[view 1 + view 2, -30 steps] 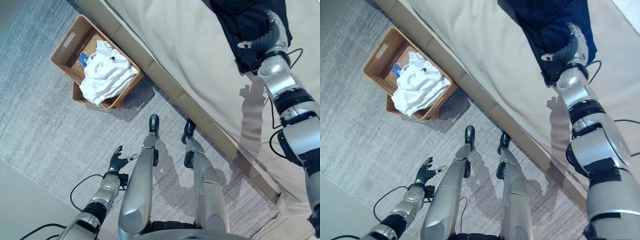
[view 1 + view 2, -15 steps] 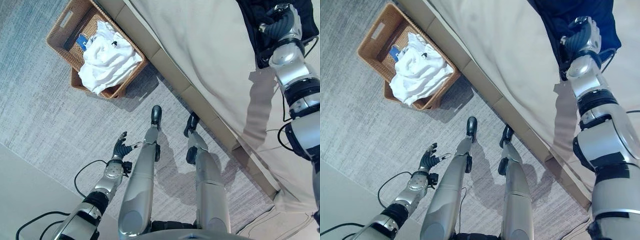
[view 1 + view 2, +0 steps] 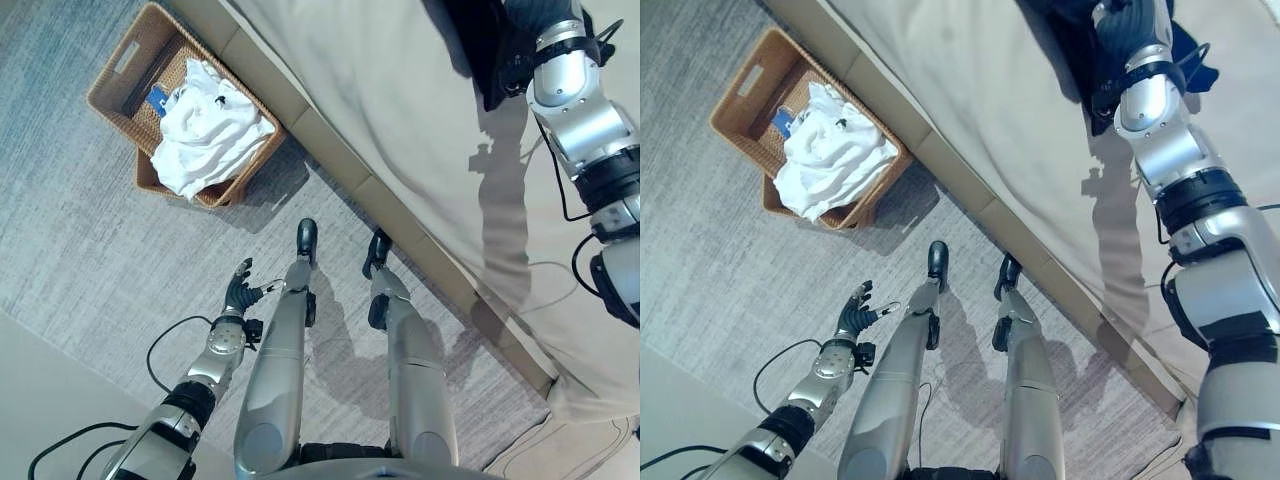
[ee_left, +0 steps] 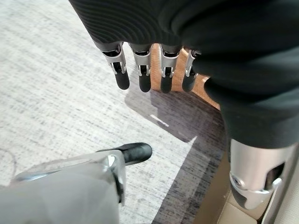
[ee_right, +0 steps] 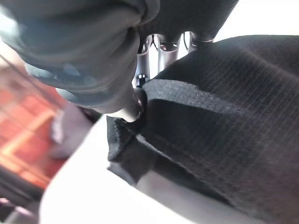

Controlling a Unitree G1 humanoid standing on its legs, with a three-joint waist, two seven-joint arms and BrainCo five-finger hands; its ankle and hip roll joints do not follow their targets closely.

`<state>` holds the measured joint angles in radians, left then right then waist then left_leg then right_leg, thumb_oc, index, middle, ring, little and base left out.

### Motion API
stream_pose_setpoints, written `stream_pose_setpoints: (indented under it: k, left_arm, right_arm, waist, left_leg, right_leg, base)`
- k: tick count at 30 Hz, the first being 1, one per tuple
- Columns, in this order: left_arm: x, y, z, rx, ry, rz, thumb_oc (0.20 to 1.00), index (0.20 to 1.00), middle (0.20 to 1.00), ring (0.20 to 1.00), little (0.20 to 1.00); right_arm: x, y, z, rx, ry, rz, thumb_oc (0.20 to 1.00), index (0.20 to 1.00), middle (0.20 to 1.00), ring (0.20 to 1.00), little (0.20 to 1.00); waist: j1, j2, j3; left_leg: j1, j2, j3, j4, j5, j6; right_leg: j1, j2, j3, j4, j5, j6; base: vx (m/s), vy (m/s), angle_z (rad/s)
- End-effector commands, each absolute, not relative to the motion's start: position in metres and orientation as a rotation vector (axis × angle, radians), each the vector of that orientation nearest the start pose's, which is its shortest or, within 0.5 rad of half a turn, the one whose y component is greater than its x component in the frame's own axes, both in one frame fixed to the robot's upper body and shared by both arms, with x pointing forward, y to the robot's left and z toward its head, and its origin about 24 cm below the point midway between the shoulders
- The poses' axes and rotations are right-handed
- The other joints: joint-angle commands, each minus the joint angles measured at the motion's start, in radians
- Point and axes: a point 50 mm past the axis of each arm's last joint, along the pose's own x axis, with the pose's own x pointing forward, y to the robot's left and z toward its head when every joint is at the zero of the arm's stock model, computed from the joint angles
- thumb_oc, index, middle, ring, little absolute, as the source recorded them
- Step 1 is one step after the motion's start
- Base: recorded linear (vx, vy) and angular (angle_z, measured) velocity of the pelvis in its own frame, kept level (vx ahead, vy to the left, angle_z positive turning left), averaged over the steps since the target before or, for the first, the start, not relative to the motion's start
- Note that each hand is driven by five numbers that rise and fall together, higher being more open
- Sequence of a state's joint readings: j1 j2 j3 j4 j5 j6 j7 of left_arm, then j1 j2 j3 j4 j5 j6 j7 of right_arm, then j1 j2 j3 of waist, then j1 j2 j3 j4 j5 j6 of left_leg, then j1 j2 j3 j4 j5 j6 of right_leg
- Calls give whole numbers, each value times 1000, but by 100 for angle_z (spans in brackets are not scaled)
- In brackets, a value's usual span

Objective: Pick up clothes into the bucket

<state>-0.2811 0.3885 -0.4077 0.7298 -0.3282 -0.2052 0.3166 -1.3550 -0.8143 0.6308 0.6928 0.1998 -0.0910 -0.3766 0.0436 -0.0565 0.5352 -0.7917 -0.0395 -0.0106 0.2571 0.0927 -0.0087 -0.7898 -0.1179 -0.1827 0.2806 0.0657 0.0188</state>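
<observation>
A dark garment [image 3: 490, 50] lies on the beige bed at the upper right. My right hand [image 3: 1120, 25] is on it. In the right wrist view the thumb [image 5: 134, 105] presses on the garment's hem [image 5: 196, 93] while the fingers run under the cloth, pinching it. A brown wicker basket [image 3: 112, 85] stands on the carpet at the upper left, against the bed's side, with white clothes [image 3: 205, 125] heaped in it. My left hand [image 3: 238, 292] hangs low over the carpet by my left leg, its fingers [image 4: 145, 79] straight and holding nothing.
The beige bed [image 3: 380, 90] runs diagonally across the upper right, and its padded side [image 3: 330, 160] meets the grey carpet [image 3: 90, 260]. A pale strip of bare floor [image 3: 40, 400] borders the carpet at the lower left.
My right hand has moved farther up across the bed on the dark garment, and the cloth is bunched around it. The left hand has hardly moved. The view has shifted a little.
</observation>
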Motion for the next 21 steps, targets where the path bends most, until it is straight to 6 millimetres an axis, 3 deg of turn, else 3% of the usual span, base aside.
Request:
stream_pose_setpoints:
  k: [1, 5, 10, 14, 15, 16, 17, 18, 19, 20, 21]
  left_arm:
    - [257, 221, -43, 284, 325, 198, 1000, 1000, 1000, 1000, 1000]
    - [254, 225, -42, 287, 323, 209, 1000, 1000, 1000, 1000, 1000]
    - [248, 235, -39, 278, 306, 226, 1000, 1000, 1000, 1000, 1000]
    - [253, 238, -20, 242, 214, 215, 1000, 1000, 1000, 1000, 1000]
    - [257, 238, -3, 211, 130, 205, 1000, 1000, 1000, 1000, 1000]
    - [257, 239, -3, 212, 130, 205, 1000, 1000, 1000, 1000, 1000]
    - [259, 238, 12, 188, 62, 193, 1000, 1000, 1000, 1000, 1000]
    - [262, 235, 33, 147, -34, 178, 1000, 1000, 1000, 1000, 1000]
    - [265, 231, 70, 108, -184, 120, 1000, 1000, 1000, 1000, 1000]
    - [265, 231, 71, 110, -184, 119, 1000, 1000, 1000, 1000, 1000]
    - [266, 228, 91, 111, -265, 84, 1000, 1000, 1000, 1000, 1000]
  right_arm:
    - [348, -217, 376, -683, -911, -337, 200, 200, 200, 200, 200]
    - [338, -219, 377, -641, -959, -330, 200, 200, 200, 200, 200]
    - [316, -236, 376, -573, -1035, -348, 200, 200, 200, 200, 200]
    - [307, -250, 374, -561, -1041, -389, 200, 200, 200, 200, 200]
    - [305, -256, 372, -577, -1027, -400, 200, 200, 200, 200, 200]
    - [305, -256, 372, -576, -1027, -401, 200, 200, 200, 200, 200]
    - [305, -260, 368, -577, -1011, -406, 200, 200, 200, 200, 200]
    - [303, -264, 365, -583, -1000, -412, 200, 200, 200, 200, 200]
    - [305, -267, 355, -587, -957, -401, 200, 200, 200, 200, 200]
    - [305, -267, 354, -586, -956, -402, 200, 200, 200, 200, 200]
    - [306, -268, 348, -586, -931, -388, 200, 200, 200, 200, 200]
  waist:
    - [-1, -27, -15]
    - [-2, -31, -15]
    - [-10, -49, -15]
    - [-11, -58, -17]
    - [-11, -59, -42]
    - [-11, -60, -43]
    - [-10, -60, -57]
    - [-10, -56, -69]
    - [-12, -56, -97]
    - [-12, -59, -98]
    - [-12, -58, -113]
  left_leg:
    - [52, -12, -29, 43, -62, -25]
    - [98, -8, -26, 35, -65, -24]
    - [265, 4, -2, 13, -89, -19]
    - [368, 11, 13, -14, -89, -18]
    - [405, 16, 19, -25, -100, -20]
    - [404, 14, 19, -30, -92, -19]
    - [420, 16, 19, -36, -94, -20]
    - [436, 16, 18, -40, -101, -20]
    - [470, 20, 18, -54, -103, -21]
    - [470, 19, 18, -58, -95, -20]
    - [492, 19, 20, -73, -94, -20]
  right_leg:
    - [88, -47, 24, 15, -26, 88]
    - [129, -44, 26, 5, -25, 89]
    - [289, -26, 42, -41, -14, 93]
    - [390, -16, 51, -83, 0, 98]
    - [425, -9, 53, -96, -3, 100]
    - [424, -10, 53, -100, 3, 100]
    - [442, -10, 52, -108, 3, 101]
    - [458, -7, 51, -110, -3, 102]
    - [489, -5, 51, -117, -4, 102]
    - [488, -6, 51, -121, 2, 102]
    - [510, -4, 49, -134, 0, 103]
  base:
    - [-16, -33, -6]
    - [-8, -13, -6]
    - [3, -11, -14]
    - [18, -21, -15]
    - [19, -15, -15]
    - [57, -25, -12]
    - [45, -17, -6]
    - [100, -35, -7]
    - [61, -25, -5]
    - [64, -25, -2]
    - [63, -20, -1]
